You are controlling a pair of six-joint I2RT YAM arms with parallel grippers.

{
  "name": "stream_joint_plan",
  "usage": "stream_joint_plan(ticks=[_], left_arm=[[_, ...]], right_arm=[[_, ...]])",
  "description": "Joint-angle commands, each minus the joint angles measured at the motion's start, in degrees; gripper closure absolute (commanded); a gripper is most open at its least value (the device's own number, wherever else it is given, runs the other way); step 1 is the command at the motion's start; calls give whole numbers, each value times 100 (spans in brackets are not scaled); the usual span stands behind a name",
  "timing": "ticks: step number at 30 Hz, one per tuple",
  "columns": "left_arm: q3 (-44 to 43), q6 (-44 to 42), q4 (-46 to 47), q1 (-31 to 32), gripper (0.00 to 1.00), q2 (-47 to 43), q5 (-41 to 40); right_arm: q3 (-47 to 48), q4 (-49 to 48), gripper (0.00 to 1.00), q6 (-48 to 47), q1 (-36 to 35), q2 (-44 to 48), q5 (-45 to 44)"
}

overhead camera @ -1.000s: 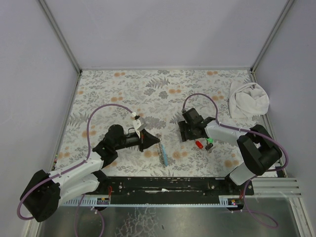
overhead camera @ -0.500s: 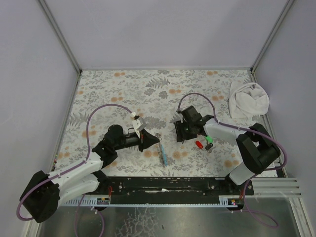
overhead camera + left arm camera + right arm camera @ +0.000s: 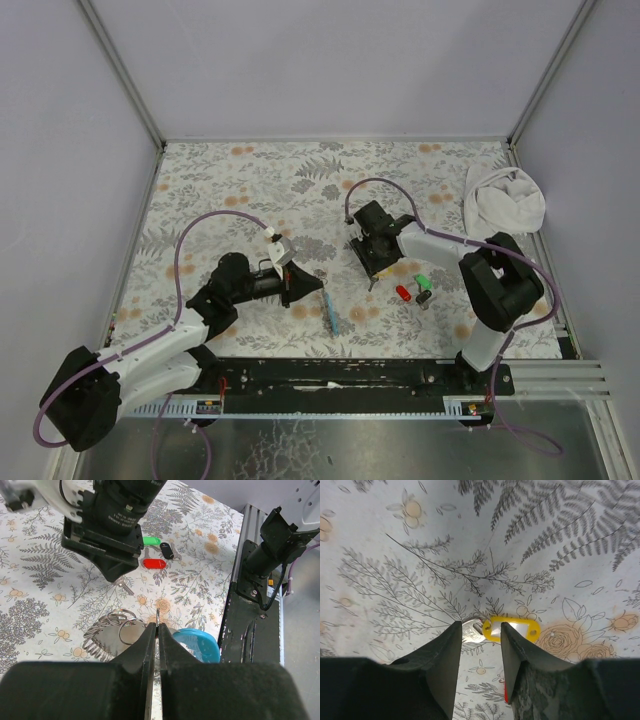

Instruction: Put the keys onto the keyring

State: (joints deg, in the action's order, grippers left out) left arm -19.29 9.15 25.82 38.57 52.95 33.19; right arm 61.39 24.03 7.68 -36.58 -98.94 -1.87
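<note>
My left gripper [image 3: 303, 285] is shut on the thin edge of the keyring [image 3: 157, 616], holding it upright well above the table. The ring's grey part [image 3: 116, 631] lies left of the jaws and its light blue part [image 3: 198, 643] right; the blue part shows in the top view [image 3: 331, 314]. My right gripper [image 3: 372, 264] is open, fingertips down over the tan-yellow key [image 3: 514, 629], which lies flat between them [image 3: 481, 631] with its silver blade [image 3: 472, 631] towards the left finger. The red [image 3: 403, 293], green [image 3: 423, 282] and black [image 3: 424, 297] keys lie together to its right.
A white cloth bundle [image 3: 505, 201] lies at the back right corner. Grey walls close the floral table [image 3: 250, 180] on three sides. A black base rail [image 3: 340, 375] runs along the near edge; the right arm's base post [image 3: 260, 565] stands close to the left gripper's right.
My right gripper has moved left and slightly back, away from the red, green and black keys. The left gripper and the keyring have stayed put.
</note>
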Motion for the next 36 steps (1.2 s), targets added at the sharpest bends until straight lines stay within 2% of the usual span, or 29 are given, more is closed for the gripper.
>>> stream_joint_plan(ticks=[1, 14, 21, 26, 30, 36], left_arm=[[-108, -43, 104, 2, 100, -117, -49], [-116, -45, 91, 2, 100, -121, -24], [-112, -45, 74, 2, 100, -152, -35], [-112, -45, 68, 2, 100, -162, -46], [-110, -45, 63, 2, 100, -180, -65], [-71, -12, 87, 6, 100, -255, -176]], right_arm=[[245, 229, 56, -442, -8, -122, 6], [302, 172, 64, -643, 36, -366, 574], [277, 173, 74, -645, 39, -245, 608], [250, 112, 90, -633, 37, -104, 624], [53, -185, 99, -570, 37, 186, 735], [-737, -1391, 100, -443, 37, 783, 977]])
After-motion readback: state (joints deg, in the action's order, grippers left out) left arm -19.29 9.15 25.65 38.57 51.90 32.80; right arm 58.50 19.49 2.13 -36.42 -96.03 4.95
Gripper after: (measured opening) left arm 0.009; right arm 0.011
